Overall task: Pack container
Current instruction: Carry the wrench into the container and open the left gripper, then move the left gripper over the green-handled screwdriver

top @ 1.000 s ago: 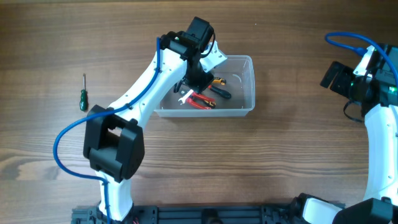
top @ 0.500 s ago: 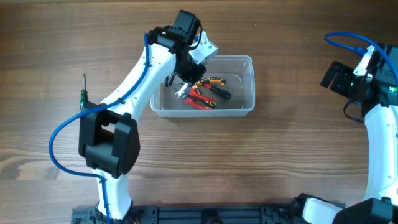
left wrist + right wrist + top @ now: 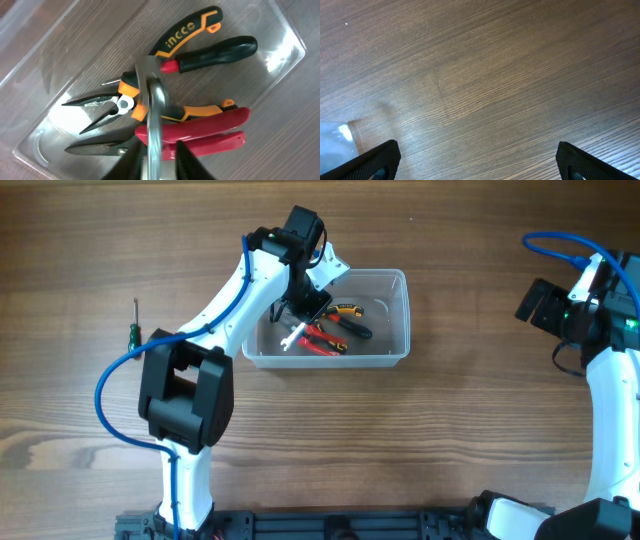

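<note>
The clear plastic container sits in the middle of the table. It holds orange-and-black pliers, red-handled pliers and a black-handled screwdriver. My left gripper is over the container's left part, opening to let go of a silver wrench. In the left wrist view the wrench runs up from between the fingers, above the red pliers, the orange pliers and the container floor. My right gripper is open and empty at the far right, with its fingers over bare wood.
A green-handled screwdriver lies on the table at the far left, apart from the container. The left arm stretches from the front edge up over the container's left rim. The table is brown wood.
My left gripper has shifted a little to the left over the container, now letting go of the wrench. The right arm has not moved.
</note>
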Robot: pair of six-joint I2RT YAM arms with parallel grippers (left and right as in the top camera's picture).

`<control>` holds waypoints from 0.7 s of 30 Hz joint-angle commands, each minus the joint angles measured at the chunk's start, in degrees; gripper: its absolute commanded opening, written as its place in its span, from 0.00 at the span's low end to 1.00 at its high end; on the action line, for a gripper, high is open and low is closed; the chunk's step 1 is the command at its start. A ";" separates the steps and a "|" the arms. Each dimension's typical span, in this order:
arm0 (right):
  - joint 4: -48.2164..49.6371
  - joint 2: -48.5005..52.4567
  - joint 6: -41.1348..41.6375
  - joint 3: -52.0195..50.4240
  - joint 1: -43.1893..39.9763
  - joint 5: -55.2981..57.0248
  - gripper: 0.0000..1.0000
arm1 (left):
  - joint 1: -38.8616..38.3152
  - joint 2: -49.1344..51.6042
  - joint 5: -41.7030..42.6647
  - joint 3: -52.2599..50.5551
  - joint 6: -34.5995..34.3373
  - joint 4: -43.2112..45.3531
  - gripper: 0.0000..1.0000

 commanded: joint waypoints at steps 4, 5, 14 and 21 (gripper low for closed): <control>0.13 -0.26 1.07 0.07 -0.02 0.98 1.00 | 0.00 0.02 1.51 0.42 0.44 0.35 0.30; 0.13 -0.26 1.07 0.07 -0.02 0.96 1.00 | 0.00 0.02 1.51 0.42 0.44 0.44 0.31; 0.13 -0.26 1.05 0.07 -0.02 0.98 1.00 | 0.07 -2.99 -1.60 6.43 -5.11 1.62 0.45; 0.13 -0.26 1.07 0.07 -0.02 0.98 1.00 | 2.27 -12.15 -2.54 13.42 -8.61 -1.33 0.99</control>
